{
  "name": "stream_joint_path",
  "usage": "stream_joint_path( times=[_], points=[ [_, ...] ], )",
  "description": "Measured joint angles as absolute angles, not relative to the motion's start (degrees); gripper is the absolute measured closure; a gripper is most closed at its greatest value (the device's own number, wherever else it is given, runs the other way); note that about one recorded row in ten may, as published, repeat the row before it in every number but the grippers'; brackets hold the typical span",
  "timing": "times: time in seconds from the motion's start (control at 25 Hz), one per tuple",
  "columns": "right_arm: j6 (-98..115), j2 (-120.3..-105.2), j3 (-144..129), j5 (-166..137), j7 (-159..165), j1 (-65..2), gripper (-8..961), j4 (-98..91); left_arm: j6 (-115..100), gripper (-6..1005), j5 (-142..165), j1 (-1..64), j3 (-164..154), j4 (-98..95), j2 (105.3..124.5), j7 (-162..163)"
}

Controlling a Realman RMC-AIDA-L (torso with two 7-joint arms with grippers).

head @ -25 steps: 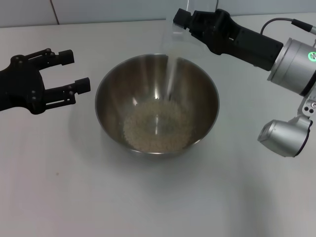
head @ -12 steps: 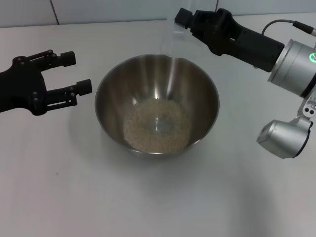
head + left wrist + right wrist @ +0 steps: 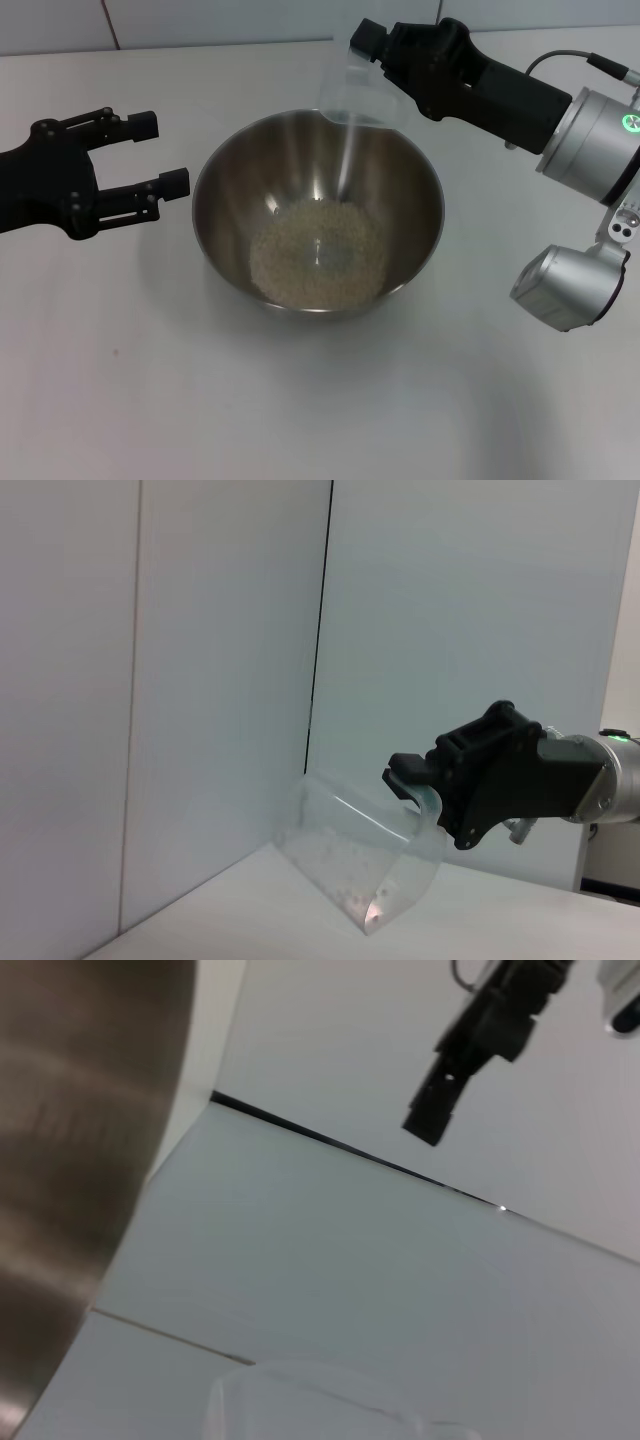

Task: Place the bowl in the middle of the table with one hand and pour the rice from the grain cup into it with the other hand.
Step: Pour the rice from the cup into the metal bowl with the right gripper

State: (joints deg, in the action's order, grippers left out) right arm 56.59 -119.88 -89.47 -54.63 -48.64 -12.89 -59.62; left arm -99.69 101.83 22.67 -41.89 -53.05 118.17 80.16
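Jaws of the right gripper (image 3: 368, 48) pinching the small clear plastic grain cup (image 3: 350, 88), tipped mouth-down over the far rim of the big shiny steel bowl (image 3: 318, 212). Little heap of pale rice (image 3: 316, 254) lying in the bowl's bottom. Bowl sitting mid-way on the plain white table (image 3: 300, 400). Left gripper (image 3: 150, 155) spread wide, holding nothing, just beside the bowl.
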Motion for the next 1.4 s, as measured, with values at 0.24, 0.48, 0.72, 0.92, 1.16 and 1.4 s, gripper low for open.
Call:
stream_joint_path(
  times=[0.24,0.48,0.72,0.92,1.16,1.4],
  points=[
    [56.59,-119.88,-89.85,-54.40,-46.59,-12.40,922,-59.51,-99.81,226,101.96,22.60,-42.00,-53.05,118.12,80.17],
    [56.72,-119.83,-89.93,-54.46,-48.85,-11.65,921,-60.19,-99.96,226,101.96,22.58,-42.08,-53.29,118.12,80.25],
    [56.57,-119.79,-90.57,-51.27,-46.59,-11.21,920,-60.46,-100.12,226,101.96,22.54,-42.25,-53.39,118.12,80.25],
    [53.97,-119.83,-93.47,-37.22,-43.42,-11.27,918,-58.12,-100.27,226,101.59,22.36,-42.10,-53.52,118.24,80.25],
    [48.34,-119.79,-95.64,-22.30,-36.08,-11.27,917,-56.51,-100.52,226,100.71,22.31,-42.31,-53.61,118.06,80.88],
    [46.28,-119.21,-93.69,-21.46,-12.33,-10.57,916,-55.18,-100.86,226,100.97,22.61,-42.45,-53.73,117.96,80.89]
  ],
)
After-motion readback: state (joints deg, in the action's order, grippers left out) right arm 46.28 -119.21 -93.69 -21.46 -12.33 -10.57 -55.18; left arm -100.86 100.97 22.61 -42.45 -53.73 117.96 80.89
